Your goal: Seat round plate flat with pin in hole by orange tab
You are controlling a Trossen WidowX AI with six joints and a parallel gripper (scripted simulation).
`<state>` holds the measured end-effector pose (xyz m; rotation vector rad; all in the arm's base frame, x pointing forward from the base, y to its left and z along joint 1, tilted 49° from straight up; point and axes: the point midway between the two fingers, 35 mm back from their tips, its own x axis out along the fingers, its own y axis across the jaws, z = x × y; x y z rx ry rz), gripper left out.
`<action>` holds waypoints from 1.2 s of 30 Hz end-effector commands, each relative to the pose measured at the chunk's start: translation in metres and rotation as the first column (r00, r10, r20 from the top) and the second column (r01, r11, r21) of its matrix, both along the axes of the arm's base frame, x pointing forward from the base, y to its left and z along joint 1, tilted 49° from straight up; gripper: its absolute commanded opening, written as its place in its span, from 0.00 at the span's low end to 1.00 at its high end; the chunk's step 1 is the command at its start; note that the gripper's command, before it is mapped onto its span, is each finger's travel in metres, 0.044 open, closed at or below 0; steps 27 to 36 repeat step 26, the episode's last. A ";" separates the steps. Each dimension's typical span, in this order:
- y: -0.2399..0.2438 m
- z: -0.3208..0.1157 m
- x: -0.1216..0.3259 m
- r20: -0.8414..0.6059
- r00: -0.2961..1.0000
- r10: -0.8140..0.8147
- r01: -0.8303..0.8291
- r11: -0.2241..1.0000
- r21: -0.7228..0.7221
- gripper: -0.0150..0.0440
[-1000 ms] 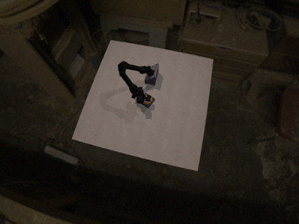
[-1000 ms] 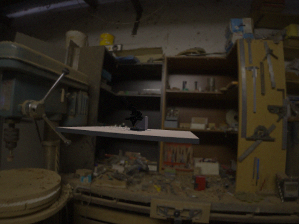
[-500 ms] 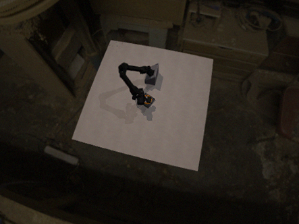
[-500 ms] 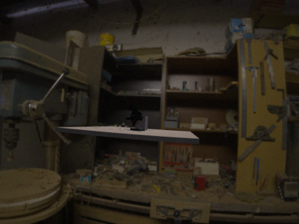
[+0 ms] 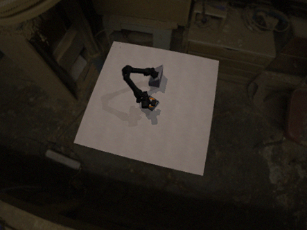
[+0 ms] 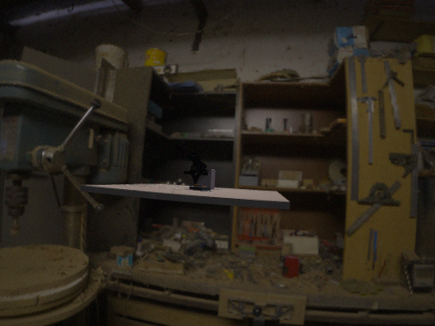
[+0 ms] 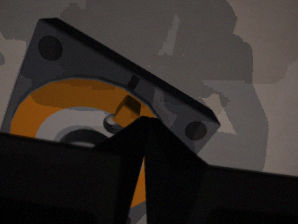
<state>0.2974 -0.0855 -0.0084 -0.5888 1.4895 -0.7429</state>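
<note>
In the wrist view the round plate [image 7: 75,91], an orange ring with a grey middle, sits on the dark square base [image 7: 85,61] [image 6: 199,188]. The post's dark round top [image 7: 82,137] is partly hidden by the fingers. The orange tab [image 7: 128,111] stands up near the plate's edge. Beside it is a small round grey spot [image 7: 111,122] with a light edge; I cannot tell surely whether it is the pin inside the hole. My gripper [image 7: 148,125] [image 6: 196,182] is shut and empty, its tips right beside the tab. Whether they touch it, and whether the plate lies flat, I cannot tell.
A grey block with an upright panel [image 5: 160,73] [image 6: 213,179] stands by the arm's mounting end. The base has round corner holes and a dark mark [image 7: 133,81] near one edge. All stand on a pale table top [image 5: 180,129], with its edges well away from the base.
</note>
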 end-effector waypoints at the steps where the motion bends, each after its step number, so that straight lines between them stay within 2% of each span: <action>1: 0.008 0.006 0.003 0.006 1.000 -0.002 0.002 1.000 0.007 0.25; 9: 0.036 0.030 0.002 0.005 1.000 -0.002 0.002 1.000 0.007 0.25; 36: 0.031 0.025 0.003 0.004 1.000 0.007 -0.007 1.000 0.002 0.25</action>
